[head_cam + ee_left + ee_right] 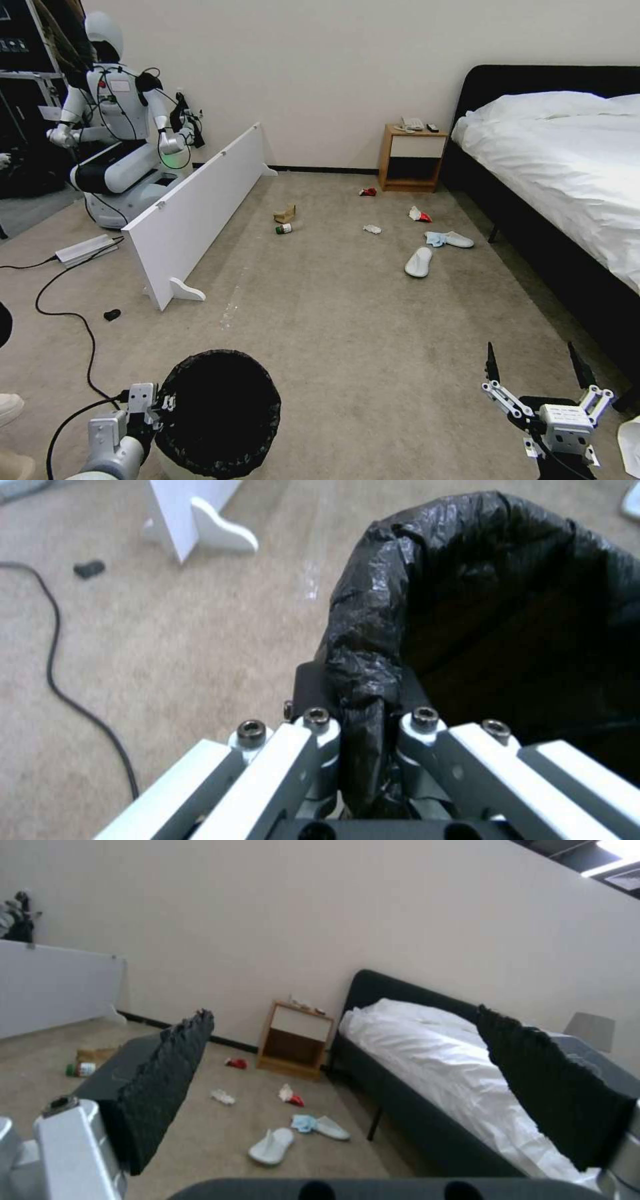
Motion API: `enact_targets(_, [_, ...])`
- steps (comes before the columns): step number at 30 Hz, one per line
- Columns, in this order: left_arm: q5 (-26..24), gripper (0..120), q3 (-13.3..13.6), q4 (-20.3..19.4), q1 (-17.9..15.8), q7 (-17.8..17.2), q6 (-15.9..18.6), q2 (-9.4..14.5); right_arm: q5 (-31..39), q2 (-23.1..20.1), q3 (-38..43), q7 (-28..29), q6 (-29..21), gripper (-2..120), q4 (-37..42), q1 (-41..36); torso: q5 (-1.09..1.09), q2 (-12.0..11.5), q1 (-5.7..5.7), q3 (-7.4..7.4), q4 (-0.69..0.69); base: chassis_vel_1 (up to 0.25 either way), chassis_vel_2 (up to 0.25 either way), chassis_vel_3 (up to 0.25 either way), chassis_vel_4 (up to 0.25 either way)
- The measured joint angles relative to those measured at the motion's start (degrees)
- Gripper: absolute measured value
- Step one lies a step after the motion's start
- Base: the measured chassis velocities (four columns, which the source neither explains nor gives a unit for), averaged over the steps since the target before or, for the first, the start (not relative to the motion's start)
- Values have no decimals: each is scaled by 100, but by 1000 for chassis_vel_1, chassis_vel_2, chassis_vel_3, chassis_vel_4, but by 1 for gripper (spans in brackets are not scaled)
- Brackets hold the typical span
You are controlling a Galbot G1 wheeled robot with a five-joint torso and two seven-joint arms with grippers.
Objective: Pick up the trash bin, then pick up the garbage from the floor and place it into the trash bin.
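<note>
Black-lined trash bin (220,413) upright; garbage (419,261) scattered across beige floor (347,320)

Left gripper (160,402) jaws clamped low; right gripper (537,373) jaws spread wide.

You are looking at a bed (567,153) with white bedding lying along the right wall, and a wooden nightstand (412,160) standing just beside its head with small items sitting on top. A long white board (200,207) is standing on the carpet at left. Another white robot (120,127) is standing behind it. A black cable (63,300) is trailing near a flat power strip (85,248).
</note>
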Motion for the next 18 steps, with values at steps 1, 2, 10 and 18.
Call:
enact_targets(1, [2,5,-20,-94,26,-2,0,4,2,3,0,0,1,100,0,-4,0,0,0,0,0,0,0,0,0])
enact_targets(2, [2,5,-46,-189,55,-4,0,7,4,5,0,-1,3,100,0,-6,0,0,0,0,0,0,0,0,0])
enact_targets(10, [5,5,-152,-654,250,-68,-154,9,44,21,-2,-2,-3,100,-26,-7,0,0,0,0,0,0,0,0,0])
enact_targets(18, [-141,5,-245,-1178,422,-206,-40,12,220,2,58,42,-164,100,-116,-38,0,1,0,-1,0,0,0,0,0])
